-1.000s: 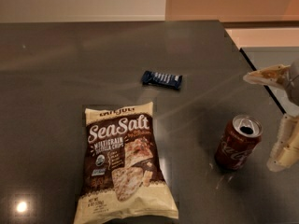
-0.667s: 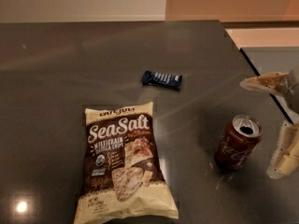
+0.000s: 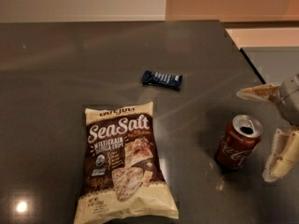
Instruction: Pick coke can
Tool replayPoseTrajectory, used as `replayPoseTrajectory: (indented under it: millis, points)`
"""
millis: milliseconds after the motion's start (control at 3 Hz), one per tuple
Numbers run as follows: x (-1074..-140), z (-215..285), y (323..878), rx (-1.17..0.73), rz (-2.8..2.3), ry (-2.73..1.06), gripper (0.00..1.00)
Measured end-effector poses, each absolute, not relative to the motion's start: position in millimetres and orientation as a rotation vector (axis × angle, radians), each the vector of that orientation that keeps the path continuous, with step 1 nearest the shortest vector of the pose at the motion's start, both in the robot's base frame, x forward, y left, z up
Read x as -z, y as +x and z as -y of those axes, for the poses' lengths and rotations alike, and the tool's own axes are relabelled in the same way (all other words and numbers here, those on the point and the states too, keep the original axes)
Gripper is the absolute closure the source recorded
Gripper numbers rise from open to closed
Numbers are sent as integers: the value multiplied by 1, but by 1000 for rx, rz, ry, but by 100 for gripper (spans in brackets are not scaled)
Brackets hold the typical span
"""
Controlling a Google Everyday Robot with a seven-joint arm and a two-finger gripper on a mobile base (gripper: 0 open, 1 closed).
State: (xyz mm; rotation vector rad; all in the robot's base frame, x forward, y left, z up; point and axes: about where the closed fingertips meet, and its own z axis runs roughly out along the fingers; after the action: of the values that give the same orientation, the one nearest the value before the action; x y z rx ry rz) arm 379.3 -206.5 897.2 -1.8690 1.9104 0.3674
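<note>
The coke can [image 3: 238, 143] is a small dark-red can with white script and a silver top with a tab hole. It stands upright on the dark tabletop [image 3: 70, 64] at the right. My gripper [image 3: 262, 135] is at the right edge of the view, just right of the can. Its two cream fingers are spread apart: one fingertip [image 3: 256, 93] lies above and behind the can, the other [image 3: 280, 155] is beside it to the right. The fingers are open and hold nothing.
A large Sea Salt chip bag [image 3: 122, 162] lies flat at the front middle. A dark blue wrapped snack bar [image 3: 161, 79] lies behind it near the middle. The table's right edge [image 3: 250, 62] runs close behind the gripper.
My gripper has shifted slightly left toward the can. The can, bag and bar have not moved.
</note>
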Motion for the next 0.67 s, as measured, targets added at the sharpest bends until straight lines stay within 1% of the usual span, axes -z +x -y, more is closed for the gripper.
replayPoseTrajectory:
  millis: [333, 667]
  points:
    - [-890, 208, 382, -394, -1916, -1867, 16]
    - [-890, 205, 381, -432, -1912, -1858, 41]
